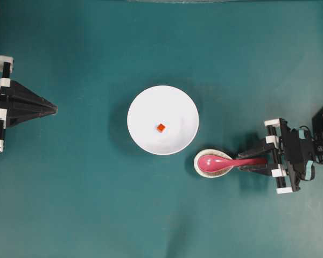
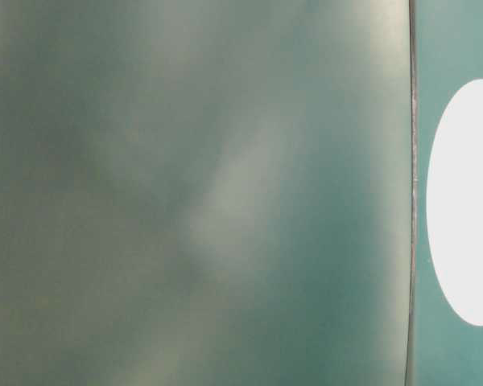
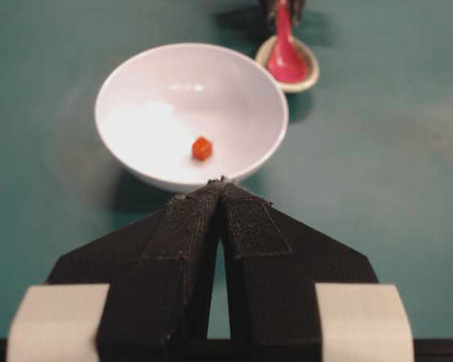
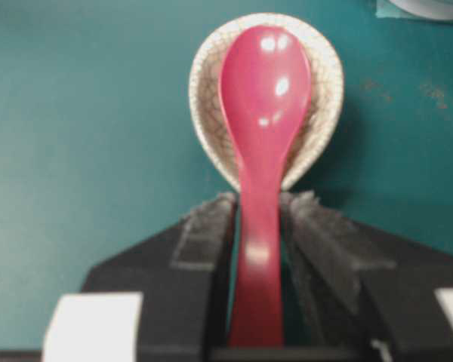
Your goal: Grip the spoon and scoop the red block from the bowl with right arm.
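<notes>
Glossy pink-red spoon (image 4: 263, 113), deep oval scoop lying in speckled beige dish (image 4: 204, 113), handle between the right end effector (image 4: 260, 215) pads, seemingly clamped. Tiny red block (image 1: 160, 127) in white bowl (image 1: 145, 102). Left end effector (image 3: 220, 185) together, idle.

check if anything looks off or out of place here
Only the table-level view: it is a blurred teal-grey smear, useless for detail. Otherwise the red block sits in the upright bowl, nothing spilled.
</notes>
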